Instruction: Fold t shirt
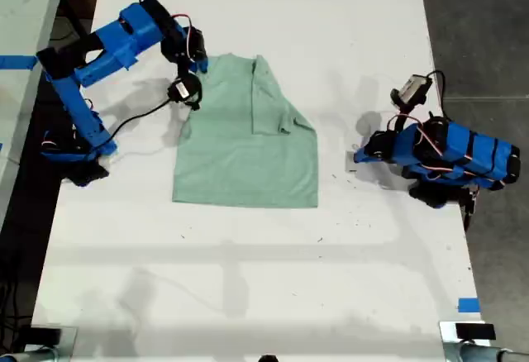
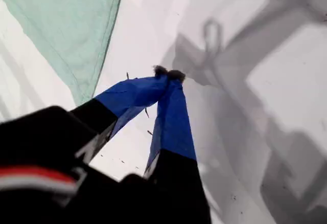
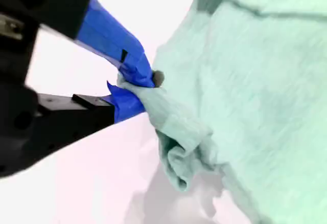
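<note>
my second gripper, upper left of the exterior view, pinches the t shirt edge; my first gripper rests clenched, empty, on the table.

A long white table fills most of the exterior view, its surface flecked with small dark specks and crossed by soft grey shadows. Dark grey floor runs along the exterior view's right. 1 strip of blue tape marks the table's right edge.
</note>
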Action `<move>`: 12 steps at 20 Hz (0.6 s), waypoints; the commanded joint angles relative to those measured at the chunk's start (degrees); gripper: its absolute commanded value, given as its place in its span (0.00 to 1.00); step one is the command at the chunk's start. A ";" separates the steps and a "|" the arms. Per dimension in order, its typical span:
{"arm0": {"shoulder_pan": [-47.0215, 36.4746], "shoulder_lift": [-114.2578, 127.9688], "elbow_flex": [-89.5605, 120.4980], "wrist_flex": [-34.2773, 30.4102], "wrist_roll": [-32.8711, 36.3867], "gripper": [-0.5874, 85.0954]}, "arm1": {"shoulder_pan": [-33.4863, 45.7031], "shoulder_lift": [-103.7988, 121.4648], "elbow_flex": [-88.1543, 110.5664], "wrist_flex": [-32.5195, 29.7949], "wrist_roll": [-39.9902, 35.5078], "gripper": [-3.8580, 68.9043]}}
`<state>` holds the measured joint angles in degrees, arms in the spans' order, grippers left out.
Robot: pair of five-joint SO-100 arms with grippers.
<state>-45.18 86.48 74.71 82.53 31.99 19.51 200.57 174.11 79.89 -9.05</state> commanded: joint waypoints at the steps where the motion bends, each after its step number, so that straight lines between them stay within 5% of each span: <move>1: 8.88 -9.49 -19.25 2.29 -5.27 0.05 | -0.88 0.62 1.67 0.00 0.09 0.03; 7: 13.89 -15.47 -19.42 -2.11 -6.50 0.19 | -0.97 0.62 1.67 0.00 -0.18 0.03; 12: 2.72 -0.09 -15.29 8.00 -3.43 0.01 | -1.14 0.62 1.67 0.00 -0.18 0.03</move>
<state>-36.21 75.32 58.62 87.36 26.72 18.81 200.57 174.11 79.89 -9.05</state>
